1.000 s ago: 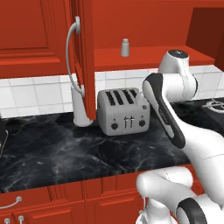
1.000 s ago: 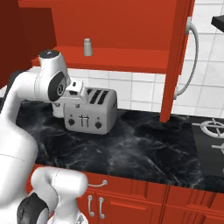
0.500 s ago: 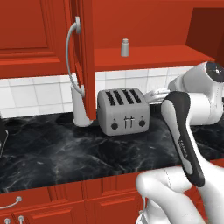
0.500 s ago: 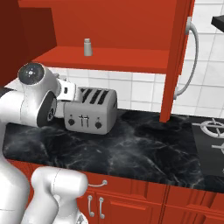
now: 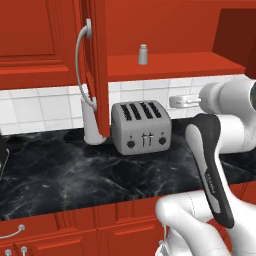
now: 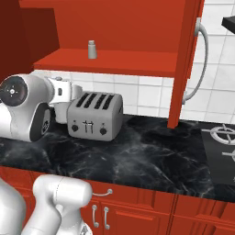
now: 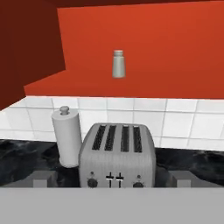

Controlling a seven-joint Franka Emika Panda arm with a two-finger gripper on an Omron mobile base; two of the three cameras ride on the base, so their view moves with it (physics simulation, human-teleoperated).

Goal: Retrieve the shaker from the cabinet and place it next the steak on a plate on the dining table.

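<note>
One shaker [image 7: 118, 64] stands alone on the open cabinet [image 5: 165, 65] shelf, and your spread, empty gripper [image 7: 112, 178] could topple it if you rise carelessly.

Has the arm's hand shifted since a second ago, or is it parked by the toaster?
Yes. In the left base view the gripper has shifted a little, staying beside the toaster's right end; the shaker stayed put.

Even bright rendered light, soft shadows, slightly blurry views
</note>
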